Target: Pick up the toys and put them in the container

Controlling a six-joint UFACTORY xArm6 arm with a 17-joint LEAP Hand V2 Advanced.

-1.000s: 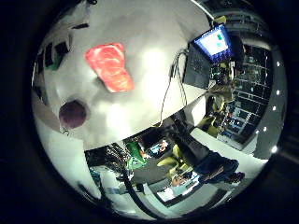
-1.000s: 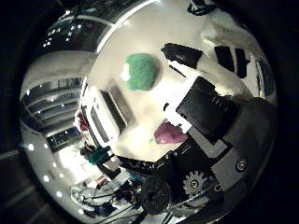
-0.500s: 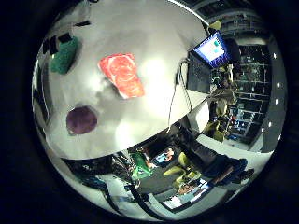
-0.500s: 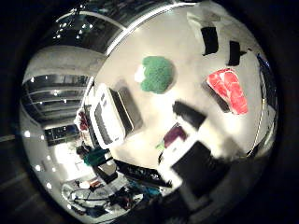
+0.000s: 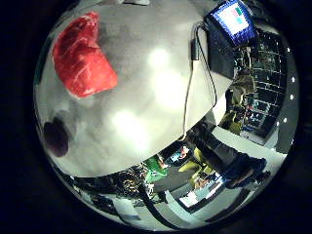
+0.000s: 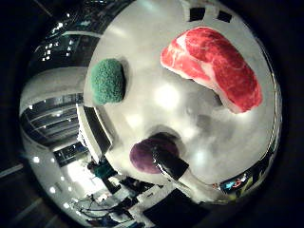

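Right, hand (image 6: 173, 166): black-tipped thumb shows at the purple toy, two more black fingertips at the top; spread or curled, can't tell.
purple toy (image 6: 145, 156): on the white table (image 6: 142, 71), closest; curl round it, lift straight up.
steak toy (image 6: 213, 66): close beside; avoid nudging.
green toy (image 6: 108, 80): further off.
container: not visible.

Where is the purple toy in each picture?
Little finger side palm view: the purple toy lies on the white table, at the table's edge, apart from the red meat toy.
Thumb side palm view: it lies on the table, with a finger of the robot hand right beside it.
Shared landmark: the red meat toy shows in both views.
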